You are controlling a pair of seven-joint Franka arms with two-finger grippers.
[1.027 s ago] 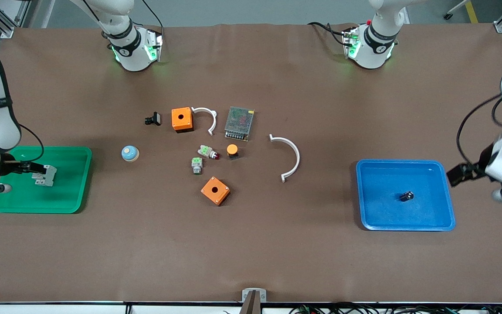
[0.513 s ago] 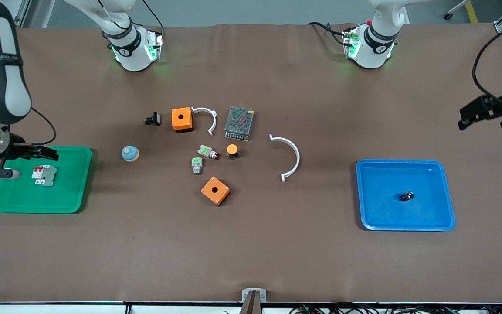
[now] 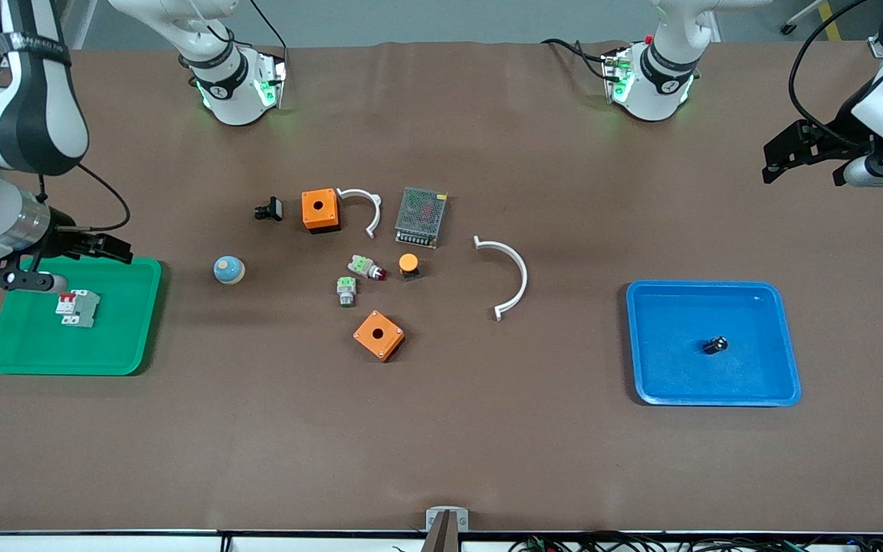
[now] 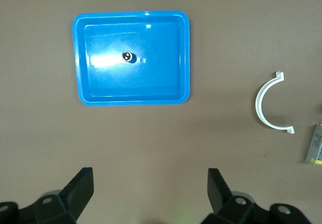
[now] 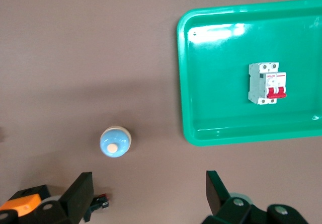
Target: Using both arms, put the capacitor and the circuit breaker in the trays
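Note:
The circuit breaker [image 3: 77, 307], a light grey block with red levers, lies in the green tray [image 3: 139, 322]; it also shows in the right wrist view [image 5: 265, 83]. The capacitor [image 3: 714, 345], a tiny black cylinder, lies in the blue tray [image 3: 786, 360] and shows in the left wrist view [image 4: 128, 57]. My right gripper [image 3: 108, 250] is open and empty, up over the green tray's rim [image 5: 183, 83]. My left gripper [image 3: 802, 176] is open and empty, high over bare table at the left arm's end, away from the blue tray [image 4: 133, 97].
In the middle of the table lie two orange boxes [image 3: 320, 209] [image 3: 379, 335], two white arcs [image 3: 509, 276] [image 3: 365, 207], a metal power supply [image 3: 421, 216], an orange-capped button [image 3: 408, 265], two green-topped parts [image 3: 346, 291], a black clip [image 3: 269, 208] and a blue knob [image 3: 228, 269].
My right gripper let go of the circuit breaker, which now rests in the green tray, and rose away. My left gripper rose and drew back from the blue tray toward its base.

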